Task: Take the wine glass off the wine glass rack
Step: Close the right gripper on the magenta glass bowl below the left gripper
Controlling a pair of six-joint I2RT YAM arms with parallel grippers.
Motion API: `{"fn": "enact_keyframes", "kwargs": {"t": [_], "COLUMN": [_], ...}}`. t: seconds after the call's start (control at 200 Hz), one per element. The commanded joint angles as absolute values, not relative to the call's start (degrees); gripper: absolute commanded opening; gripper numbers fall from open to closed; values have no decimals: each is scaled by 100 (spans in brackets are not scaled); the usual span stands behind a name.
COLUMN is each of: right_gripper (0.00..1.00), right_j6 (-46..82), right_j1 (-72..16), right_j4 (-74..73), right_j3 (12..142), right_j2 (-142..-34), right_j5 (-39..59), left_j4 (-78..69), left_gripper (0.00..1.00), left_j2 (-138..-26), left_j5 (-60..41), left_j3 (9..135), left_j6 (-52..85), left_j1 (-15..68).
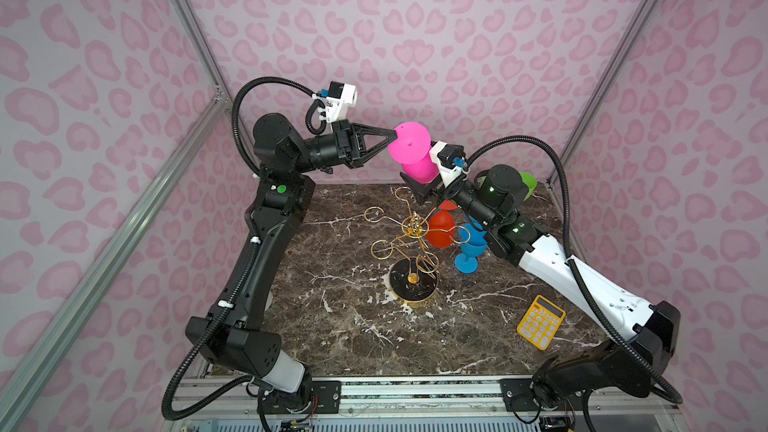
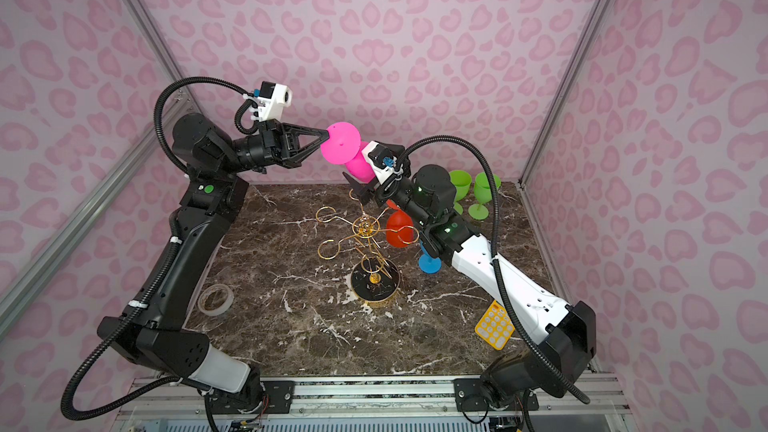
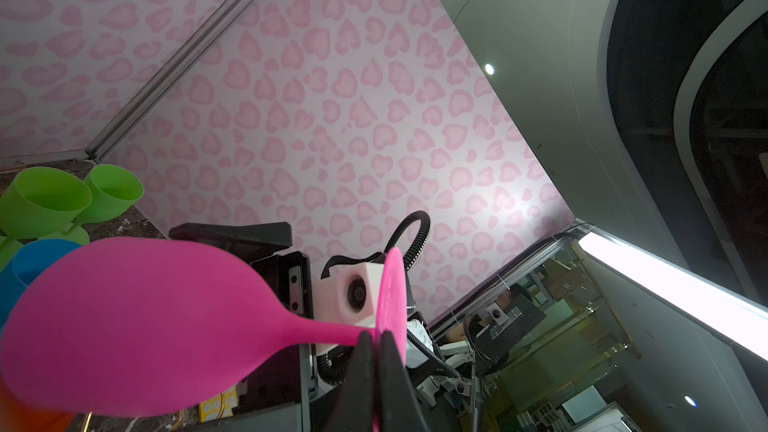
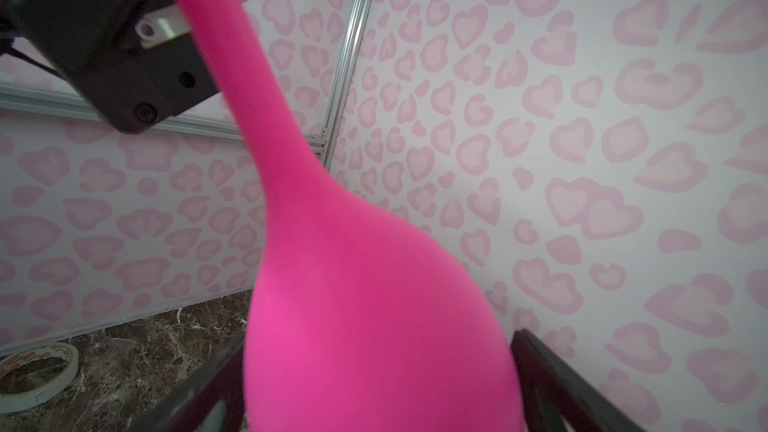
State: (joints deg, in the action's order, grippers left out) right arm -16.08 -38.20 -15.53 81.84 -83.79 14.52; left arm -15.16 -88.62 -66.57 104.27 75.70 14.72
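A pink wine glass [image 1: 409, 145] [image 2: 340, 143] hangs tilted in the air above the back of the table, clear of the wine glass rack. My left gripper [image 1: 392, 136] [image 3: 376, 338] is shut on the rim of its round foot. My right gripper [image 1: 422, 179] [image 4: 378, 336] stands wide open, and the glass's bowl [image 4: 374, 326] fills the space between its fingers [image 4: 540, 367]. The gold wire wine glass rack [image 1: 415, 226] [image 2: 368, 228] stands mid-table on its black base [image 1: 413, 282]. A red glass [image 1: 441, 228] hangs on it.
A blue glass [image 1: 469, 249] is by the rack's right loop, under my right arm. Two green glasses [image 2: 461, 182] [image 2: 484, 193] stand at the back right corner. A yellow calculator [image 1: 540, 322] lies front right, and a tape roll [image 2: 215, 300] lies on the left.
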Motion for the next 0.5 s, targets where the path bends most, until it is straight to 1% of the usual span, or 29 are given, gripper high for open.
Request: {"fn": "enact_keyframes", "kwargs": {"t": [0.0, 0.125, 0.355, 0.455, 0.495], "right_gripper": [95, 92, 79, 76, 75], "right_j6": [-1584, -1582, -1599, -1634, -1673], "right_j1": [-3814, -3815, -3824, -3856, -3883], "right_j4": [-1793, -1788, -1697, -1626, -1597], "right_j3": [8235, 8243, 8207, 8205, 8196], "right_j2": [-8431, -8438, -8322, -8237, -8199], "right_j5": [1389, 1336, 1294, 1256, 1230], "left_j4": [-2009, -2298, -2543, -2561, -2558], "left_gripper": [4, 4, 4, 4, 6], "left_j2": [-8843, -8856, -8895, -8896, -8889], "left_j5": [-6601, -6550, -6492, -6470, -6460], "left_j3": [10360, 10256, 10247, 10246, 10256], "left_j6": [7787, 8068, 8353, 8370, 8374], "left_j1": [1491, 1506, 1527, 1534, 1537]}}
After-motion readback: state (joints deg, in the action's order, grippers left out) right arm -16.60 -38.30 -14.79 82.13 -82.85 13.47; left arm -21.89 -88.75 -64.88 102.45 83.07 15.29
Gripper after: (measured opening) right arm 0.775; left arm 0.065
